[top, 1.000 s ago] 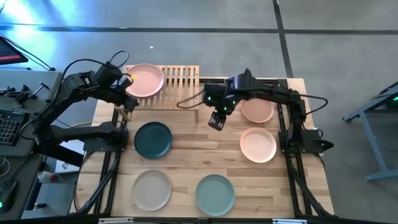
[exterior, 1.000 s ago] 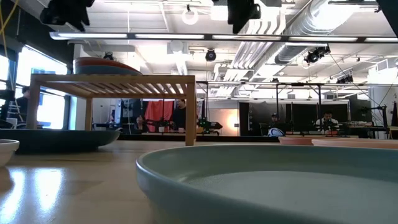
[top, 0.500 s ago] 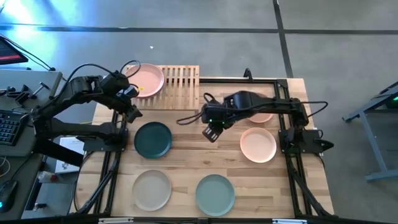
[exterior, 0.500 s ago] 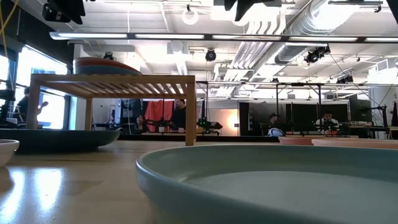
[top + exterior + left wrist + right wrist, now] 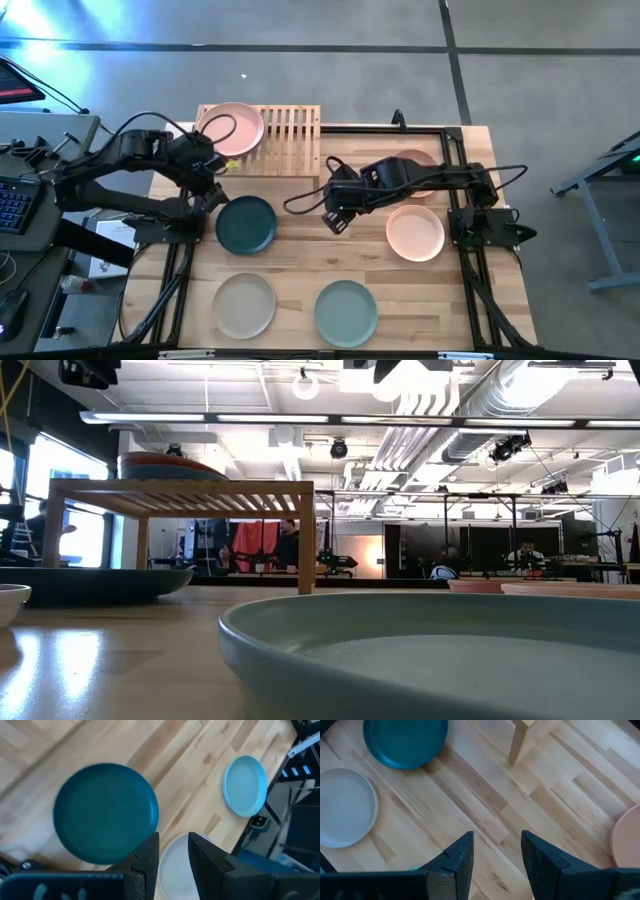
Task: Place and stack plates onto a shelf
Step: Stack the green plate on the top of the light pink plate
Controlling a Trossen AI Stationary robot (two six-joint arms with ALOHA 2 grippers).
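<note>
The dark teal plate (image 5: pixel 246 224) lies flat on the tabletop (image 5: pixel 300 270), in front of the shelf (image 5: pixel 290 125). It looks rigid, light and smooth-rimmed (best pinched at its raised edge). The left gripper (image 5: pixel 207 189) hovers beside it, fingers parted, empty. The right gripper (image 5: pixel 333 220), partly open and empty, has swung from the shelf toward mid-table since 1 second ago.

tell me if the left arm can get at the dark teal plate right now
Probably yes: the left end effector hangs open and empty just beside the dark teal plate, whose top is bare, and the right end effector is off to the side.
</note>
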